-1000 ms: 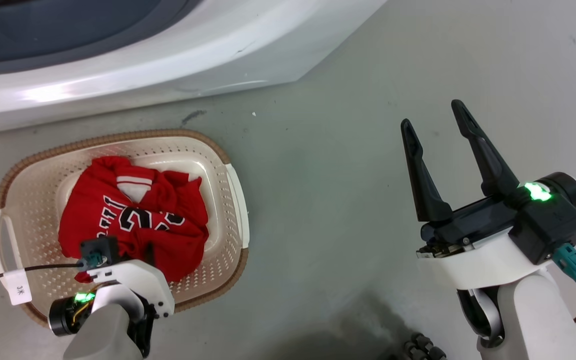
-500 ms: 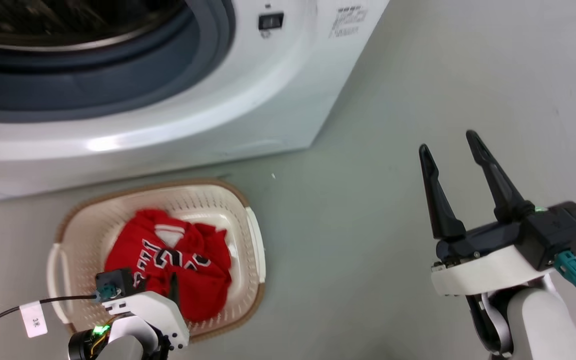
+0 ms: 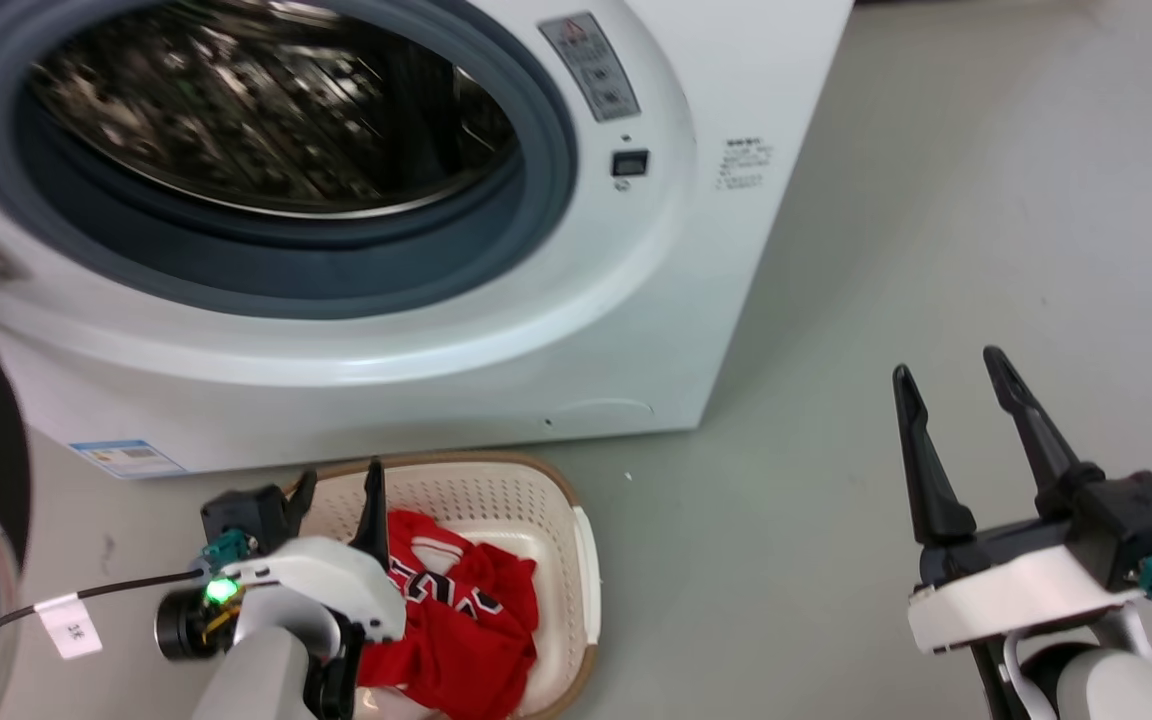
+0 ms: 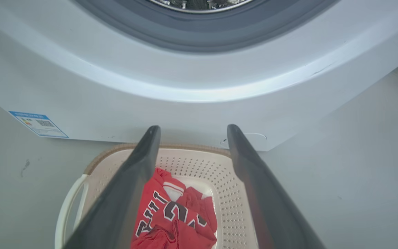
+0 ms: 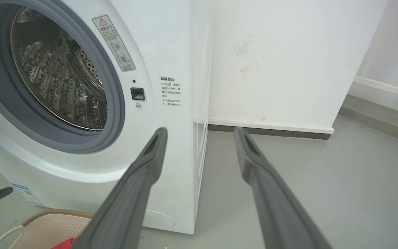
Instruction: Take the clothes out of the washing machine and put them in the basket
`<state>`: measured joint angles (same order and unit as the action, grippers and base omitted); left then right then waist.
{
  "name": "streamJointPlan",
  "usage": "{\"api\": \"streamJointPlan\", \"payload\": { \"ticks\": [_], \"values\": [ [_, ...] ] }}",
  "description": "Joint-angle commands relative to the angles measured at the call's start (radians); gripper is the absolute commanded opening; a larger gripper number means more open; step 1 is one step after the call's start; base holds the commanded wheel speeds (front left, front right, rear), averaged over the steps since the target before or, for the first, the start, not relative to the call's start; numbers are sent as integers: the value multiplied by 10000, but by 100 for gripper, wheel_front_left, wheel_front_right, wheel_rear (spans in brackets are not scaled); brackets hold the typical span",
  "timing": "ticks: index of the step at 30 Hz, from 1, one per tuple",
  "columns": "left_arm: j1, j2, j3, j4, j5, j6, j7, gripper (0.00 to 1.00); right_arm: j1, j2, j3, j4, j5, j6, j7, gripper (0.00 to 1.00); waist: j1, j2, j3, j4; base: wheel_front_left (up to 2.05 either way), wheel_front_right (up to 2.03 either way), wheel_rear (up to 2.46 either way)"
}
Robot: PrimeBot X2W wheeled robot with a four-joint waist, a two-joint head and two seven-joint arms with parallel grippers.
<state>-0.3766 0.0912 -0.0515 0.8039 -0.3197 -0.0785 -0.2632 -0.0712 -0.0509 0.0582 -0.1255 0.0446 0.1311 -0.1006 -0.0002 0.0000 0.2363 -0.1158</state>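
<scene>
A smooth grey-green floor (image 3: 886, 200) is seen, and the white washing machine (image 3: 536, 330) is stood on it. The cream basket (image 3: 481, 495) is set on the floor just before the machine's lower front. A white speck (image 3: 627, 477) is seen beside the basket's right, a dark scuff (image 4: 24, 167) at its left.

Jersey (image 4: 180, 221) shows a "2"; cable tag (image 3: 69, 628) perhaps "3米".

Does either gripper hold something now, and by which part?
Nothing is held. The left gripper and right gripper are open and empty; the clothes lie in the basket.
</scene>
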Motion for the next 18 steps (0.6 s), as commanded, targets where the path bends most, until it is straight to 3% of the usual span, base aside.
{"api": "streamJointPlan", "payload": {
  "ticks": [1,11,18],
  "values": [
    [255,1,59,-499,208,-10,-20,100,239,14,-54,-77,-15,-7,101,100,2,0,-538,408,0,0,0],
    [1419,64,31,-4457,1616,279,-22,100,955,13,-260,-298,-108,-7,462,100,2,0,-1631,808,0,0,0],
    [2451,189,-109,-6072,2135,543,-14,100,1410,13,-399,-316,-24,-7,582,100,2,0,-2299,1005,0,0,0]
  ]
}}
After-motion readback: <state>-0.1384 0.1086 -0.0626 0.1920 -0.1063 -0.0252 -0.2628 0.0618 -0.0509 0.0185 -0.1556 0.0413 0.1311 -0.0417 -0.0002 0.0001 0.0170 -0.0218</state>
